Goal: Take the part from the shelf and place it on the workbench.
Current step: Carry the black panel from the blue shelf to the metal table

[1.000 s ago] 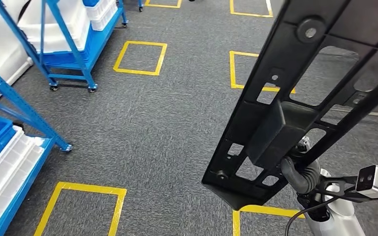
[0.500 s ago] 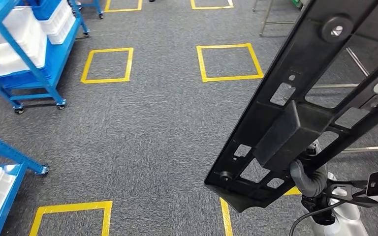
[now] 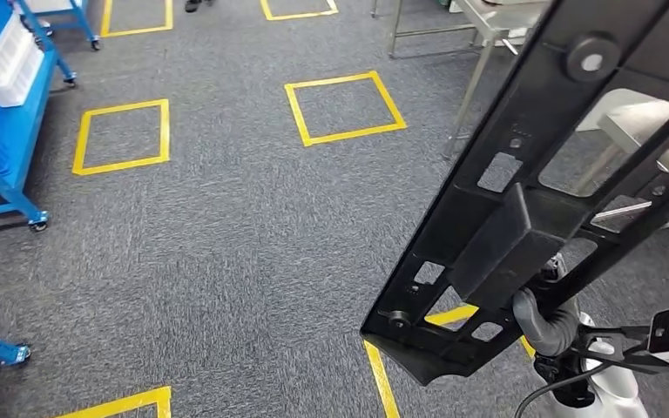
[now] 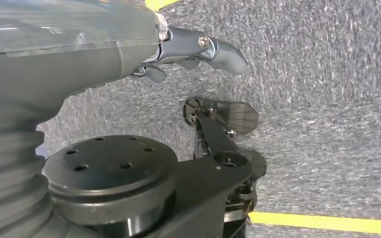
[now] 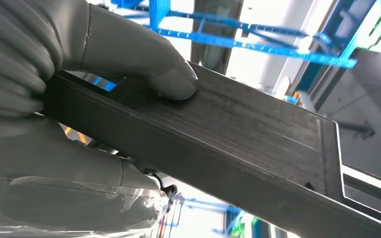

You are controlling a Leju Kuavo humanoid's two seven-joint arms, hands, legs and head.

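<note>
Black part (image 3: 540,183), long flat frame w/ cut-outs and a boxy block mid-length, is held up off the floor on the robot's right, slanting from low near the body up toward the top right corner of the head view. Right hand (image 3: 547,320) grips it near the lower end; in the right wrist view the thumb (image 5: 173,79) presses on the part's flat face (image 5: 258,134), other fingers wrapped under it. Left hand (image 4: 198,49) hangs over the carpet, holds nothing, fingers apart and slightly bent.

Around: grey carpet (image 3: 226,261) w/ yellow tape squares (image 3: 346,107), one more (image 3: 122,135) to its left. Metal workbench (image 3: 505,17) stands ahead-right, legs on the carpet, partly hidden behind the part; a second pale surface (image 3: 636,117) shows thru the part's cut-out. Blue rack (image 3: 0,113) w/ white bins at the left edge, caster on the floor. Another blue caster (image 3: 19,353) at lower left. A person's shoes (image 3: 196,4) at the top edge.

Vs 0.5 s ago: whole floor view has slid left and down — camera turned right. Rack is now further toward the left edge, workbench legs more in view. Part and right hand sit at about the same place in the picture, grip unchanged.
</note>
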